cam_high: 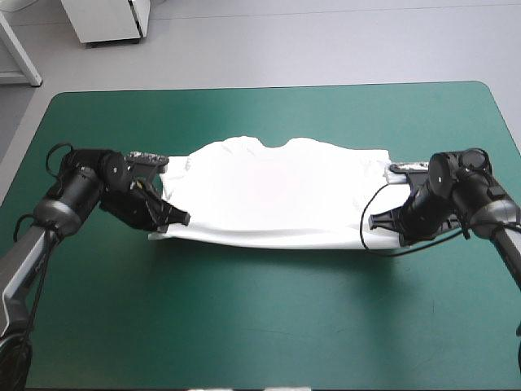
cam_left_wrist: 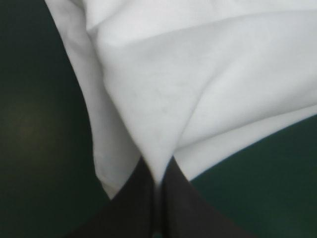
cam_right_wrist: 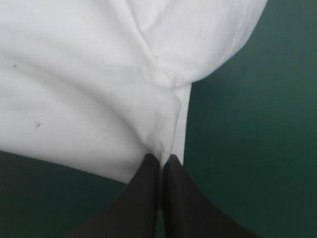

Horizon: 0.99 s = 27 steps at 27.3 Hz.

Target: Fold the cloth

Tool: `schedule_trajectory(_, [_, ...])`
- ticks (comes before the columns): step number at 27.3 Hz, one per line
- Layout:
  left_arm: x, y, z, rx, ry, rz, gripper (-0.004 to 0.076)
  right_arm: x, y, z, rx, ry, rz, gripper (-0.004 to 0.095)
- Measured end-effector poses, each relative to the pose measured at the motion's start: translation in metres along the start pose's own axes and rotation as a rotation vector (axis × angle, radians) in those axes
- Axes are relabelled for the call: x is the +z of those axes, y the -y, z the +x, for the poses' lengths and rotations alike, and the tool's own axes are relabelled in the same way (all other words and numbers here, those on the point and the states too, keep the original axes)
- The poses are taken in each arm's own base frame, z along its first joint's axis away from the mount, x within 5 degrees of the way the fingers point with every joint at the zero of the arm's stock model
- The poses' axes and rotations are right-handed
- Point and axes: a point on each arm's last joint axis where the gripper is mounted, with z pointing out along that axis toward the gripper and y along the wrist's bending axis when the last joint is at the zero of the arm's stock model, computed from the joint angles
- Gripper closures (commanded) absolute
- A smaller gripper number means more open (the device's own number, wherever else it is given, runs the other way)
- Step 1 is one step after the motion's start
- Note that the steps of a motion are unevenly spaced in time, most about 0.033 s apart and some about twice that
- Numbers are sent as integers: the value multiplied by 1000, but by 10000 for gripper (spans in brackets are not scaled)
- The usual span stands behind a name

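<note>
T-shirt point(cam_high: 277, 199), limp creased white band, ends in tight pinch of left gripper point(cam_left_wrist: 157, 174) and right gripper point(cam_right_wrist: 161, 159).

Lab: robot arms point(cam_high: 73, 195) over teal-green table point(cam_high: 260, 342)

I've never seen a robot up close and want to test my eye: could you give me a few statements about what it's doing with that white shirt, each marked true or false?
1. The left gripper is shut on the T-shirt. True.
2. The right gripper stands open, clear of the cloth. False: it too is shut on the T-shirt.
3. The T-shirt lies crumpled in a heap. False: it is spread wide between the two grippers, over the teal-green cover.
4. The grippers hold opposite ends of the T-shirt. True.
</note>
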Motion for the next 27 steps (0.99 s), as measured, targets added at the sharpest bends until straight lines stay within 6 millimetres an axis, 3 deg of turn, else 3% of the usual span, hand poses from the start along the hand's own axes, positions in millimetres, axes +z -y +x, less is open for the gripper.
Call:
schedule_trajectory(5, [22,6,68,-56,-74,66,746,12,1,60,11,-68,-32,925])
schedule_trajectory(12, [32,10,117,-88,-111,95,746,17,3,101,15,-90,-48,924])
schedule_trajectory(16, [33,13,125,-107,-92,125,732,15,3,107,10,-78,-56,865])
schedule_trajectory(23, [31,15,122,-114,-81,140,493,10,0,106,-2,-78,-77,328])
schedule_trajectory(27, [17,16,113,-94,-56,139,366,-6,-3,97,-9,-33,-97,316])
